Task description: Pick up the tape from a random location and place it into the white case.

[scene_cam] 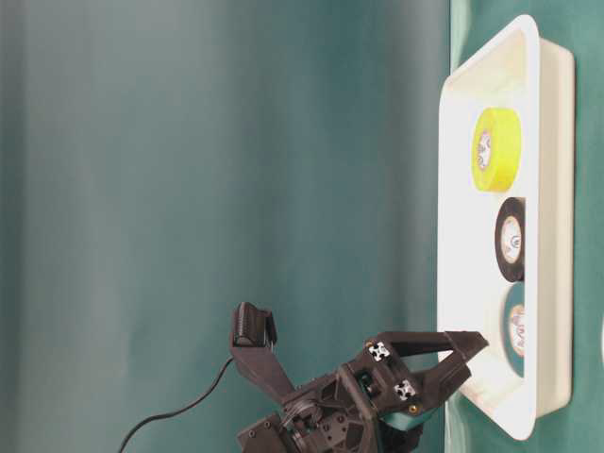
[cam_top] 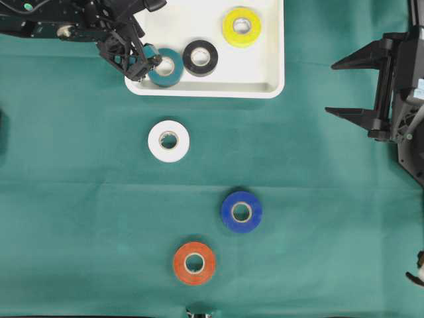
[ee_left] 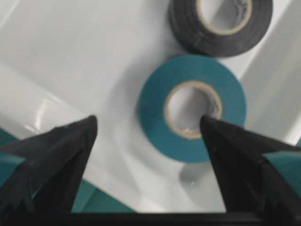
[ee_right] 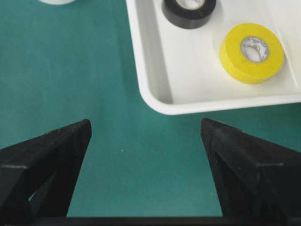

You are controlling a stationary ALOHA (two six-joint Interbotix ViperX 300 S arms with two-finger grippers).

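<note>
1. Teal roll of tape [ee_left: 192, 108], a flat ring with a pale cardboard core, lies flat inside the large shallow white plastic case [cam_top: 268, 85], in the case's near left corner as the overhead view shows it.
2. Just beside the teal roll, further along the case floor, lies a black roll of tape [cam_top: 200, 57]; the two look to be touching or nearly so in the left wrist view.
3. A yellow roll of tape [cam_top: 242, 26] lies deeper in the case, apart from the black one.
4. The black left gripper [ee_left: 148, 129] hangs over the case's near left corner with its jaws spread wide; one fingertip [ee_left: 209, 125] stands over the teal roll's core, and nothing is gripped.
5. Outside the case, on the green cloth [cam_top: 318, 232], a white roll [cam_top: 168, 140] lies nearest the case, then a blue roll [cam_top: 241, 211], then an orange roll [cam_top: 194, 263] furthest from it.
6. The black right gripper [cam_top: 348, 87] hovers to the right of the case, jaws wide apart and holding nothing.
</note>
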